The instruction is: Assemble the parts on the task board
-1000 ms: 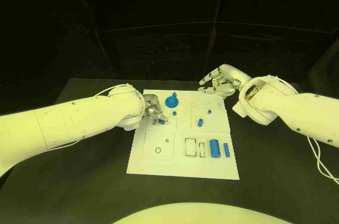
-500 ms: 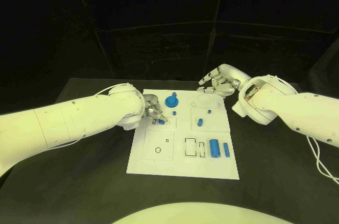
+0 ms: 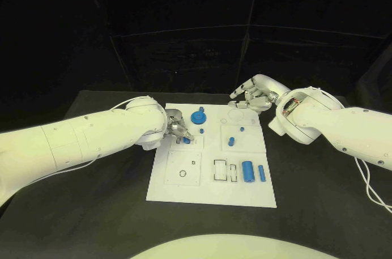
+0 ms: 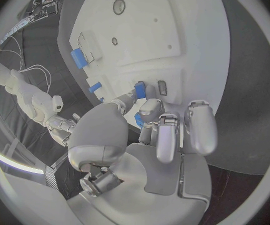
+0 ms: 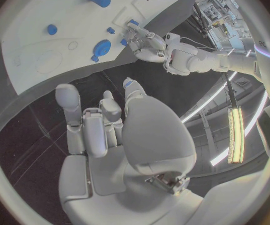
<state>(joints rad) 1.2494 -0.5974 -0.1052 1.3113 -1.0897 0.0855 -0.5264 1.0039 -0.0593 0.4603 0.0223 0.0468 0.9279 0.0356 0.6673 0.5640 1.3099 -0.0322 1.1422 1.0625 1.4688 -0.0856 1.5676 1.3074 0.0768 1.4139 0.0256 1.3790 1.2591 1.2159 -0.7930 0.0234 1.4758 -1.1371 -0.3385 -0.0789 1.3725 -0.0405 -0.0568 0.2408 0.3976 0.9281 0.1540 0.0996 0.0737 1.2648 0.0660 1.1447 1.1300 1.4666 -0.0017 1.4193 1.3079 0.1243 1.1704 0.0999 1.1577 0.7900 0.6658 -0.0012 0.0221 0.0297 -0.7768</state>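
Left hand [image 3: 177,132] was down on the task board [image 3: 211,188], upper-left area, pinching a small blue part [image 4: 139,89] btwn thumb and fingertip, w/ the part's end at a slot in the board. Right hand [image 3: 251,96] hovered off the board's far edge, fingers apart, holding nothing.

Risk, imo: the part goes in tilted and jams, or slips from the pinch, since the grip looked thin.

Head view showed the part's end at the slot fairly clearly; left wrist view showed the part partly hidden by the fingers. Head view also showed the blue gear [image 3: 199,118] and two cylinders [image 3: 247,171] near the board's front.
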